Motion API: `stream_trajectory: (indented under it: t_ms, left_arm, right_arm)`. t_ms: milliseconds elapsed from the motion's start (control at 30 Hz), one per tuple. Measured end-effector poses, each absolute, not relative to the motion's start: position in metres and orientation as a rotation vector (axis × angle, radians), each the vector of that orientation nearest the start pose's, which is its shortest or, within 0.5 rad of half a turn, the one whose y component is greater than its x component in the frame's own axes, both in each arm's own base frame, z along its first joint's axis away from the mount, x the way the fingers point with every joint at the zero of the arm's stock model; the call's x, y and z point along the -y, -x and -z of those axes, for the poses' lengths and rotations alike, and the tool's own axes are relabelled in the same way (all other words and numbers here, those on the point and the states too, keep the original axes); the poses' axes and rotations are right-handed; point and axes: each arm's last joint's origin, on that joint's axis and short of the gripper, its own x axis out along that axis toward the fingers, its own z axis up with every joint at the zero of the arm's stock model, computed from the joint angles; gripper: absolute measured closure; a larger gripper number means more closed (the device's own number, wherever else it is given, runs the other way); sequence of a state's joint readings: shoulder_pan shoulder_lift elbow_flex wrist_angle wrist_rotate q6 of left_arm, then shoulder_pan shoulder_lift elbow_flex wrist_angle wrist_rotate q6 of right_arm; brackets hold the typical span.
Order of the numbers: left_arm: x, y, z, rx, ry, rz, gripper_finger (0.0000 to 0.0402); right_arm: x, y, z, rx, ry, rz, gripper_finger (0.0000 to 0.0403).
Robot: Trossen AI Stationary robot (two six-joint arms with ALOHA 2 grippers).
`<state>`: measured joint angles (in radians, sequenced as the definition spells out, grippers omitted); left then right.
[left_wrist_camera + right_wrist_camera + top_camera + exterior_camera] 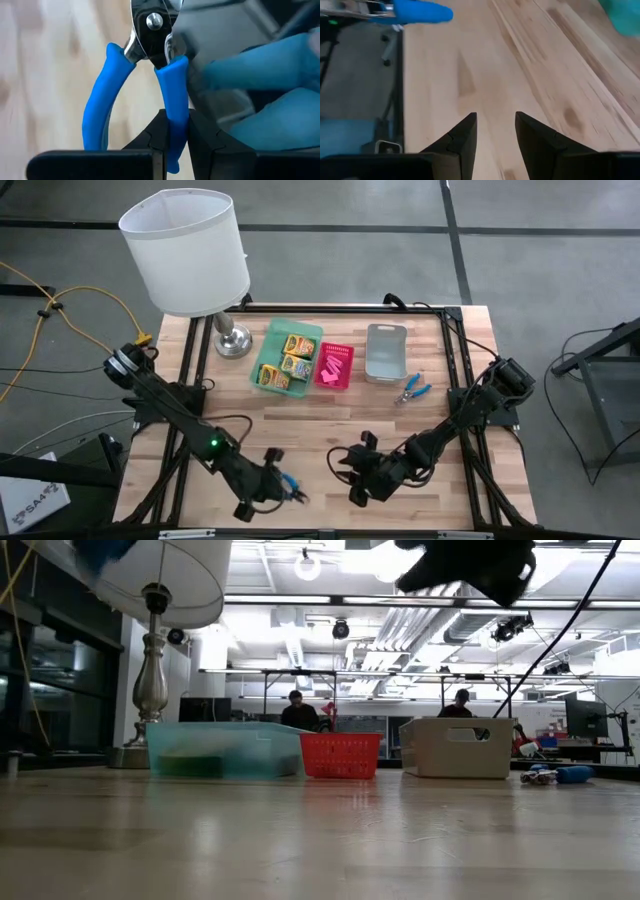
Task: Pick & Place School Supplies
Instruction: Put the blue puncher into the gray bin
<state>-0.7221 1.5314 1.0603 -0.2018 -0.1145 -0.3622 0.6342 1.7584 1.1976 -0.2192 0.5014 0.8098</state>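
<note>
Left gripper pinches one blue handle of the scissor-like tool: stiff, light, prone to pivoting; you grip mid-handle. Right gripper spread, empty.

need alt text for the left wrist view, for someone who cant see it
The left gripper is shut on one handle of a blue-handled metal tool, seen close up with its pivot screw above. Pale wooden table lies behind.

Three trays sit right of the lamp.
</note>
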Motion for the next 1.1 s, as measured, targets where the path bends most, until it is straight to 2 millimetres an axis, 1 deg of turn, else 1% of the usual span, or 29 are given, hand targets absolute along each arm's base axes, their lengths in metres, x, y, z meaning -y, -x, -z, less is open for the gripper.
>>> stream_trajectory:
  t_ms: [167, 400, 600, 900, 1000, 1100]
  left_arm:
    - [0.222, -0.254, -0.264, -0.541, -0.036, 0.611, 0.0365]
    - [0.223, -0.261, -0.277, -0.341, -0.140, 0.670, 0.0365]
    - [0.215, -0.272, -0.286, -0.249, -0.106, 0.768, 0.0365]
    - [0.202, -0.283, -0.295, -0.155, -0.069, 0.904, 0.0365]
    - [0.198, -0.285, -0.299, -0.119, -0.062, 0.959, 0.0365]
    - [0.196, -0.290, -0.299, -0.087, -0.039, 1.013, 0.0365]
  right_arm:
    - [-0.216, -0.316, -0.227, -0.562, -0.296, 0.056, 0.0277]
    - [-0.220, -0.322, -0.238, -0.447, -0.174, -0.035, 0.0277]
    - [-0.223, -0.326, -0.247, -0.355, -0.079, -0.105, 0.0277]
    - [-0.226, -0.328, -0.254, -0.282, 0.023, -0.172, 0.0277]
    - [-0.225, -0.330, -0.257, -0.254, 0.030, -0.188, 0.0277]
    - [-0.224, -0.332, -0.260, -0.232, 0.018, -0.244, 0.0277]
